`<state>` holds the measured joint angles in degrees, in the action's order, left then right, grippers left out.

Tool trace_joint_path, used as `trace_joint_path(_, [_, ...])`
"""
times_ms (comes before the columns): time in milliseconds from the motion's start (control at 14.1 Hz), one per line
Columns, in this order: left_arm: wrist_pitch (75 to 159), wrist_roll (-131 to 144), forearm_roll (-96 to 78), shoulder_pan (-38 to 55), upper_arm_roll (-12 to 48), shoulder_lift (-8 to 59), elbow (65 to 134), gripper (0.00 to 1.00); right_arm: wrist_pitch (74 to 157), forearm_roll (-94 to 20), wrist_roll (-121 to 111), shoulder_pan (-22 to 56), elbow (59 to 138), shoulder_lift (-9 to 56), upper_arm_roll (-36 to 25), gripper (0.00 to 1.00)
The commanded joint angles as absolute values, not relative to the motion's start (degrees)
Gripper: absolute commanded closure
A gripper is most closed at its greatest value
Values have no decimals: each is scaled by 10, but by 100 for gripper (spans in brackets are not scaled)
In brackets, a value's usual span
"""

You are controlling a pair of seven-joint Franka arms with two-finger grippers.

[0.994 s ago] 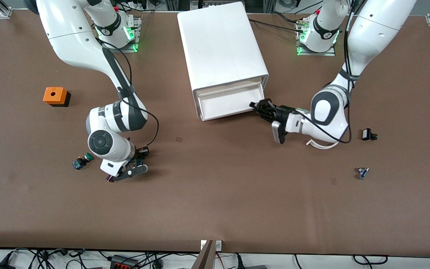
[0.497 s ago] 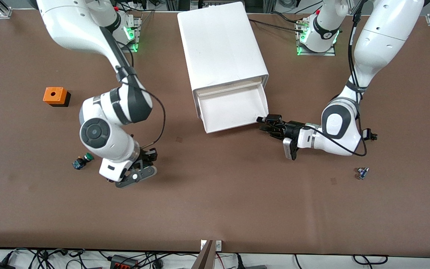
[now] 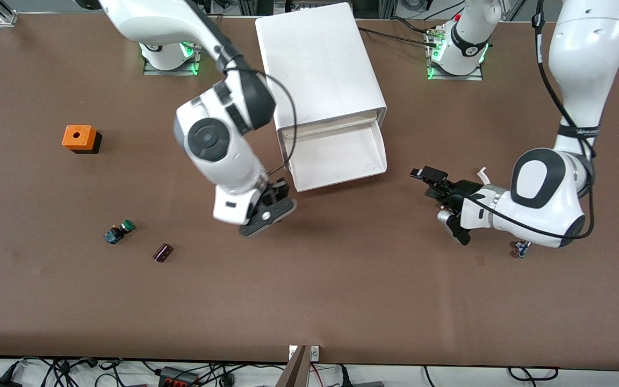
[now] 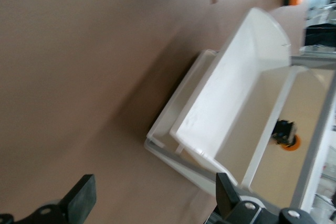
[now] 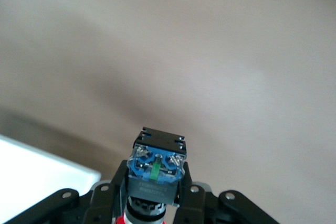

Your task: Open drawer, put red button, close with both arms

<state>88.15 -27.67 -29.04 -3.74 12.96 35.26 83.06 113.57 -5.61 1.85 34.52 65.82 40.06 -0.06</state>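
**Transfer stage: drawer open, red button in transit**

Orange box (image 3: pixel 78 137), green switch (image 3: pixel 120 231) and a small dark part (image 3: pixel 163 252) lie on the table toward the right arm's end, well apart from the right claw (image 3: pixel 266 208); none is touched, and none belongs to this step.

Right claw: clenched on the red button (image 5: pixel 157 167); the right wrist view shows the blue base facing the camera and the red cap pointing down between the fingers (image 5: pixel 113 184), a hold that likely lets the cap enter the tray first. The claw hangs over the table, just beside the front corner of the drawer (image 3: pixel 342 180); judged, the carry is nearly complete and needs only a short travel over the rim before release.

Drawer: a lower tray of the cabinet (image 3: pixel 315 59), pulled out and showing no contents; it stands between the two claws.

Left claw (image 3: pixel 432 184): released, holding nothing, fingers (image 4: pixel 83 199) spread in the left wrist view; it hangs over the table near the drawer's other front corner, apart from it, probably to leave the opening free and to be on hand for the two-arm close.

A small part (image 3: pixel 522 248) lies on the table beside the left arm's wrist.

Caution: a release made short of the rim would drop the button onto the table.
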Motion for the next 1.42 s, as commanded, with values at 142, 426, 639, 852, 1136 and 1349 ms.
trace_joint_path(142, [869,-153,-82,-19,140,309,821,0,1117,-61,97,402,629,405,-5,100])
trace_joint_path(426, [872,-120,104,11,130,319,736,0,1115,-61,107,431,629,425,-4,100])
trace_joint_path(639, [951,-120,105,-25,131,361,693,0,1119,-58,136,467,629,446,-9,100])
trace_joint_path(852, [971,-121,105,-35,131,372,697,0,1118,-58,153,476,629,454,-7,100])
trace_joint_path(1136, [971,-120,105,-36,131,372,698,0,1116,-60,173,489,629,468,-4,100])
trace_joint_path(1349, [968,-118,98,-32,133,371,700,0,1116,-59,184,490,629,471,-4,100])
